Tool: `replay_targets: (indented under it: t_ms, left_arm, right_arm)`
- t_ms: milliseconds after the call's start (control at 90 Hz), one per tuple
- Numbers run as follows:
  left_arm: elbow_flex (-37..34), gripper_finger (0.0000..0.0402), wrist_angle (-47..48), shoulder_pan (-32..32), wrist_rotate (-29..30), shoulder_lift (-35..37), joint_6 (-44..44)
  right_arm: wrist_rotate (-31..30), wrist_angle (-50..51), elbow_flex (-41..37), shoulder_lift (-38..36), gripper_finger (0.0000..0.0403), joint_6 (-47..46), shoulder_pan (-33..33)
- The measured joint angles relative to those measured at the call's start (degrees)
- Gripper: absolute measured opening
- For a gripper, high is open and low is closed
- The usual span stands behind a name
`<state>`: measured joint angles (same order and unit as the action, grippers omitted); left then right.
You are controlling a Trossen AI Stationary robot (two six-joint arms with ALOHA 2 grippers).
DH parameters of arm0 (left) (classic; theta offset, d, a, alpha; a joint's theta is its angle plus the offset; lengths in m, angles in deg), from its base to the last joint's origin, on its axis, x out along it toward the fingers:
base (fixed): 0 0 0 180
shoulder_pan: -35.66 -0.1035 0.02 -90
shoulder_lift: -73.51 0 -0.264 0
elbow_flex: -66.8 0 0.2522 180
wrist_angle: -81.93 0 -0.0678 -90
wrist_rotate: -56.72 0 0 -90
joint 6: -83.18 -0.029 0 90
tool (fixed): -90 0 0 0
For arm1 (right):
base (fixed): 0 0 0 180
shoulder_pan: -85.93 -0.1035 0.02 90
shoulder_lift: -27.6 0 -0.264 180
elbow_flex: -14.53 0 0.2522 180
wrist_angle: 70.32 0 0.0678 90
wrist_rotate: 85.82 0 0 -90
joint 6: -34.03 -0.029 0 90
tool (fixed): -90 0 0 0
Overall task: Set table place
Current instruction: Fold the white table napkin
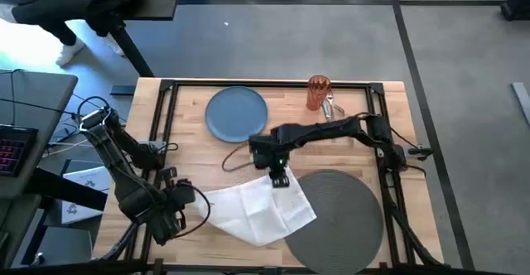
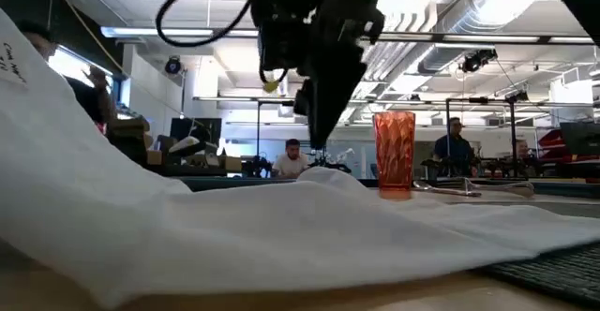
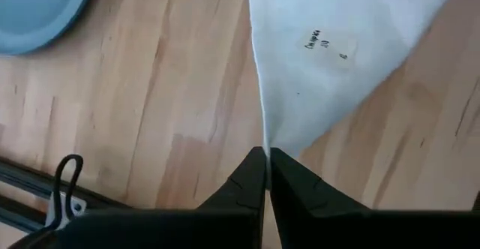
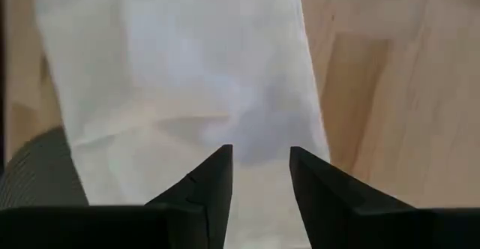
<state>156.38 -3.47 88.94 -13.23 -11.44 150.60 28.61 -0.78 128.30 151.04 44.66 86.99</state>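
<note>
On the desk point(image 1: 190, 113), near its front edge, the white napkin point(image 1: 257, 209) is spread beside the dark grey mat point(image 1: 339, 217), one edge lapping it. Its left corner is pinched by the clenched left end effector point(image 3: 266, 155); the right end effector point(image 4: 259, 159) hovers released over its far end. Its long axis runs roughly left to right. The blue plate point(image 1: 237, 113), orange tumbler point(image 1: 318, 93) and cutlery point(image 1: 331, 109) lie unplaced at the back; most remains undone.

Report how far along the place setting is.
Done: little; the grey mat lies alone at the table's near edge. In hand: the left gripper pinches a corner of the white napkin, and the right gripper is open over it. Left: the blue plate, orange tumbler and cutlery sit at the far side.
</note>
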Motion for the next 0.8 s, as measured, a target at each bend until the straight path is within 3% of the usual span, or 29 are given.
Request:
replay_targets:
  t_ms: [233, 322, 522, 800]
  left_arm:
    - [-0.01, 0.0, -2.91, -0.01, 0.75, 0.0, 1.81]
    - [-0.01, 0.0, -3.0, -0.02, 1.21, 0.0, 3.98]
    - [-0.01, 0.0, -4.12, -0.02, 1.23, 0.0, 5.99]
    - [-0.01, 0.0, -4.23, -0.04, 1.54, 0.0, 5.99]
  right_arm:
    - [2.29, 0.84, -0.03, 3.17, 0.0223, 9.04, 3.57]
    - [2.37, 1.63, -0.02, 4.11, 0.0241, 12.28, 2.74]
    - [2.97, 5.47, -0.04, 4.58, 0.0199, 15.39, -0.63]
    - [0.53, 17.88, 0.11, 3.52, 0.0148, 11.11, -5.34]
